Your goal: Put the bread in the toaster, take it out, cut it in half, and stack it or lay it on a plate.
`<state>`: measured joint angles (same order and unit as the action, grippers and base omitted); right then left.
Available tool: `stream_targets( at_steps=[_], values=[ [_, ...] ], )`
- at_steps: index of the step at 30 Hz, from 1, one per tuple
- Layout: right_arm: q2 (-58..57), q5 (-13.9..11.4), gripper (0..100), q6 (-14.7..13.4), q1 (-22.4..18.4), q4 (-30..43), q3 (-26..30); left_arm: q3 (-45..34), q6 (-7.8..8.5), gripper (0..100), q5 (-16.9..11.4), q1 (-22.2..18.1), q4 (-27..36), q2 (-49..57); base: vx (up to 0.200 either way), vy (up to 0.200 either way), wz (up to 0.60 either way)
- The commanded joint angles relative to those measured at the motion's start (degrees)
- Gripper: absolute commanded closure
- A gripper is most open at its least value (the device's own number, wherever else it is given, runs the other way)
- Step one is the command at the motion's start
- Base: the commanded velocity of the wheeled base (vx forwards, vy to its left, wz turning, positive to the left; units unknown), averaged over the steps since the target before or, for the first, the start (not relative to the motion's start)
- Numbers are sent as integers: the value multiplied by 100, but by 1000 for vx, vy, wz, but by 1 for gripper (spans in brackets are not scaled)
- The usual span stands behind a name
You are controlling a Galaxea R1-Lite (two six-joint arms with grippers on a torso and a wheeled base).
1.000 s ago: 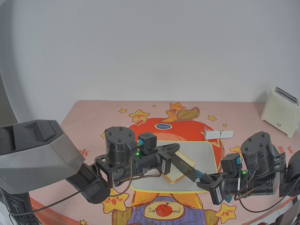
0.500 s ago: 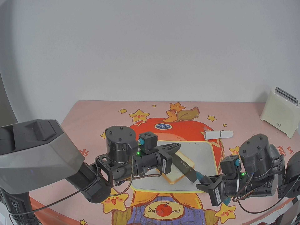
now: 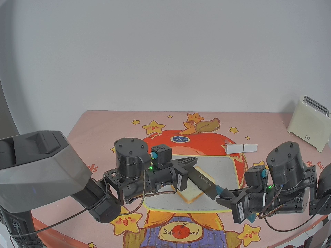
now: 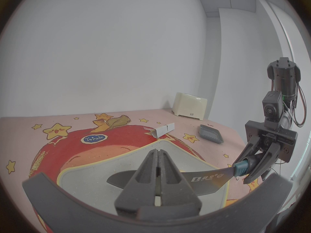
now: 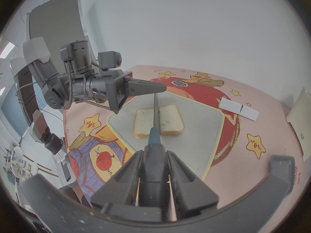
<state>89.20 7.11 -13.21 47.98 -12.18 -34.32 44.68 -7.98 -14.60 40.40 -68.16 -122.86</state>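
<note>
A slice of bread (image 3: 190, 194) (image 5: 168, 120) lies flat on the grey cutting board (image 3: 224, 166) (image 5: 201, 130). My right gripper (image 3: 224, 197) (image 5: 154, 152) is shut on the teal handle of a knife (image 3: 204, 182) (image 5: 156, 109), at the board's front right. The blade stands edge-down across the middle of the slice. My left gripper (image 3: 193, 161) (image 4: 158, 152) is shut with nothing in it, just over the blade's far end (image 4: 207, 178). Whether it touches the blade I cannot tell. The cream toaster (image 3: 311, 122) (image 4: 189, 105) stands at the table's far right.
A small white box (image 3: 241, 148) (image 5: 238, 109) lies behind the board on the right. A dark shallow tray (image 4: 210, 134) rests on the table between board and toaster. The far left of the pink table (image 3: 103, 128) is bare.
My right arm dipped slightly and came back up, drawing the knife a little across the bread. The left gripper edged slightly left. The bread stayed put.
</note>
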Motion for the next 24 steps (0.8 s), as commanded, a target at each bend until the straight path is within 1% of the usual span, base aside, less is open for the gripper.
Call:
stream_targets(
  at_steps=[1,10,19,24],
  values=[
    [-8,-8,100,-6,1,-39,4,-56,-1,100,1,-6,4,-19,0,0,0],
    [194,-16,100,-14,1,-57,232,-29,-1,100,1,-15,-5,7,0,0,0],
    [124,-8,100,-23,1,-74,197,-38,-1,100,1,-23,-31,183,0,0,0],
    [133,-16,100,-23,1,-74,215,-82,-1,100,1,-59,-13,508,0,0,0]
  ],
)
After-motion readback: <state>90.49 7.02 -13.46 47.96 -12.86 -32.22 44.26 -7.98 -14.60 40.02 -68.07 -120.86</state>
